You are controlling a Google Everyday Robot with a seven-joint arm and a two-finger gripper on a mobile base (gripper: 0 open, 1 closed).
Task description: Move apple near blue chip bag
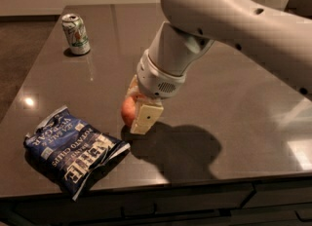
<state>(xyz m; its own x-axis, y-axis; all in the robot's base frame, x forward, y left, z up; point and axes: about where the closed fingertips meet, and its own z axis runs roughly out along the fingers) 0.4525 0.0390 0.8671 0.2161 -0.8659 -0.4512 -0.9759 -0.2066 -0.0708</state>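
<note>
The red-orange apple (127,111) is held in my gripper (136,115), low over the dark tabletop, just right of the blue chip bag. One cream finger (146,117) covers the apple's right side; the other is hidden behind it. The blue chip bag (73,149) lies flat near the table's front left edge, with white lettering facing up. A small gap separates the apple from the bag's right corner.
A green-and-white soda can (76,34) stands upright at the back left. The dark table (234,122) ends in a front edge just below the bag. My large arm (229,20) crosses the upper right of the view.
</note>
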